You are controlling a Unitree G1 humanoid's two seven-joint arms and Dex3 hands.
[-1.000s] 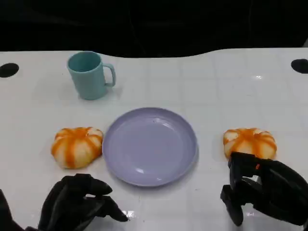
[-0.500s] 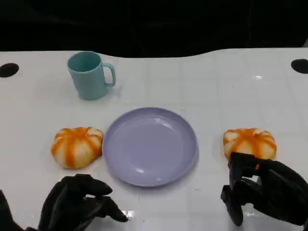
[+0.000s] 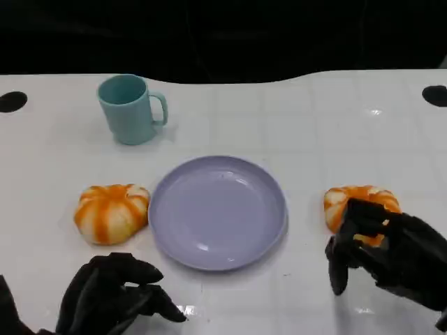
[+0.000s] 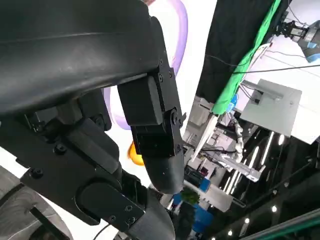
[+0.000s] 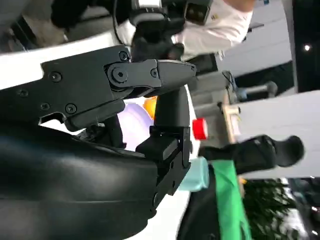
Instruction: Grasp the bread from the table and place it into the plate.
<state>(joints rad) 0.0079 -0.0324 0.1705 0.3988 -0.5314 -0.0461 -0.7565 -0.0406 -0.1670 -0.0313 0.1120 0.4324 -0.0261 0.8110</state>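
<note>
Two orange-and-white striped breads lie on the white table, one on each side of the lilac plate [image 3: 218, 211]. The right bread [image 3: 348, 198] sits just right of the plate, and my right hand [image 3: 391, 255] reaches over its near side with fingers slightly open, covering part of it; no grip shows. The left bread [image 3: 112, 211] touches the plate's left rim. My left hand [image 3: 115, 293] hovers over the table in front of that bread, apart from it, holding nothing. In the right wrist view, an orange bread [image 5: 150, 106] and the plate [image 5: 131, 125] show past the fingers.
A teal mug [image 3: 130, 108] stands at the back left, handle to the right. Dark round holes mark the table's far corners [image 3: 12, 101] [image 3: 434, 94]. A person in a white top [image 5: 220, 25] stands beyond the table in the right wrist view.
My right hand has turned a little at the near side of the right bread. The left hand, both breads, plate and mug stay put.
</note>
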